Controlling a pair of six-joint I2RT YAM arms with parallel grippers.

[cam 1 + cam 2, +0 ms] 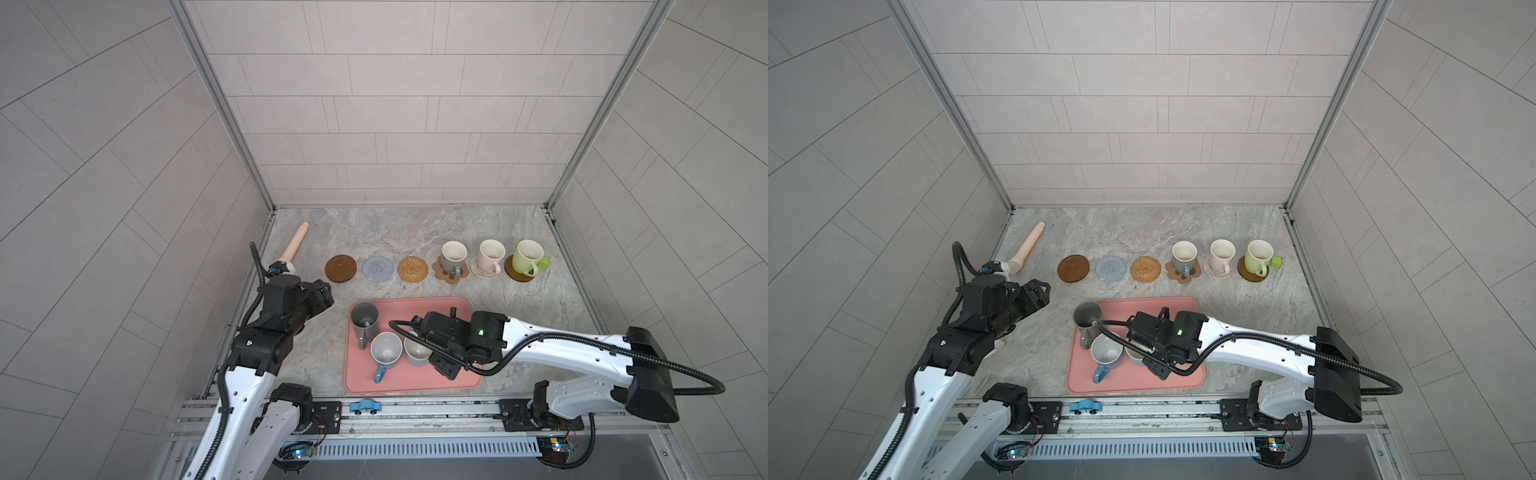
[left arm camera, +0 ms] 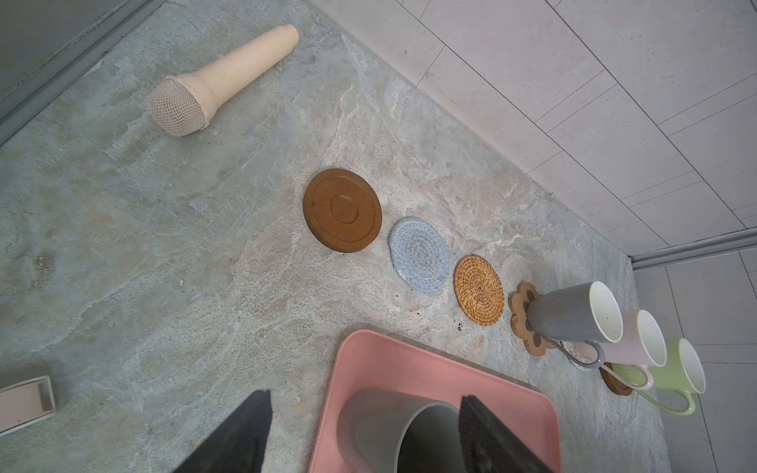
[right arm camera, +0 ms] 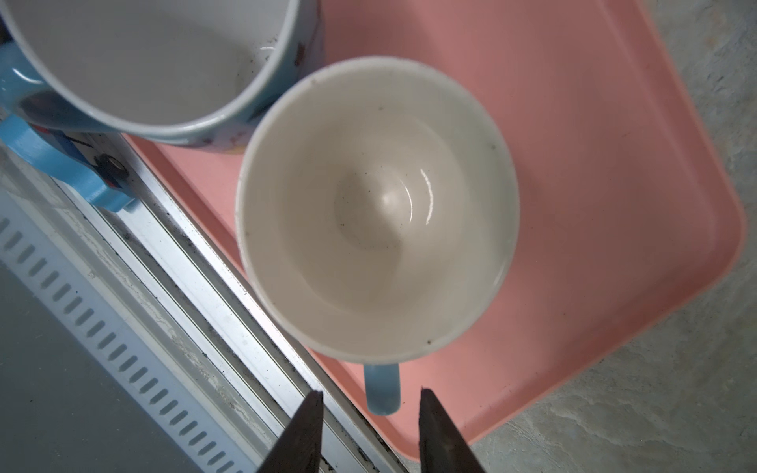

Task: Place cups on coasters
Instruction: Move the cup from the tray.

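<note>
Plainly, I was halfway: the pink tray (image 1: 415,384) beneath my right hand (image 3: 369,392) carried the dark grey cup (image 1: 364,318), pale grey cup (image 1: 386,351) and light blue cup (image 3: 377,213). Three more cups (image 1: 491,253) stood on coasters (image 1: 451,276) well beyond it. Three bare coasters (image 1: 377,269) lay ahead of my left hand (image 2: 364,395), which gaped wide, empty. The right hand hung part-open, gripping nothing, fingers (image 3: 299,434) flanking the light blue cup's handle (image 3: 381,389).

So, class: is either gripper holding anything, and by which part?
Nothing is held. The right gripper straddles the handle of the light blue ceramic mug without touching; the left gripper is open.
</note>
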